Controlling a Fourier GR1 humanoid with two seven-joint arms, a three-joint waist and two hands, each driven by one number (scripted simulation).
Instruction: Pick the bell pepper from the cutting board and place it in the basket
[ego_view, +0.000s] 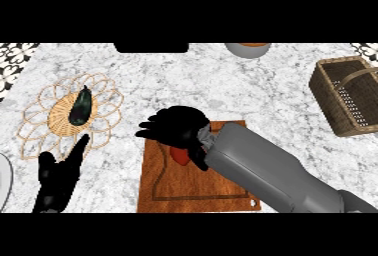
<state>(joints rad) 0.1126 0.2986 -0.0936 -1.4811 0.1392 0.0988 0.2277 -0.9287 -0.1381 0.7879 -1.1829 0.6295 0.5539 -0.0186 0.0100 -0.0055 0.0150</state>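
A red bell pepper (179, 155) lies on the wooden cutting board (193, 189) near the board's upper left part, mostly hidden. My right hand (176, 127) is over it, fingers stretched out to the left, not yet closed around it, with only a red sliver showing below the palm. The wicker basket (350, 95) stands at the right edge of the counter, well apart from the board. My left hand (60, 172) rests open at the lower left, fingers pointing up.
A woven round placemat (70, 114) at the left carries a dark eggplant (82, 105). A grey bowl (248, 49) and a black object (151, 47) sit at the far edge. A white plate rim (4, 180) shows at the left border.
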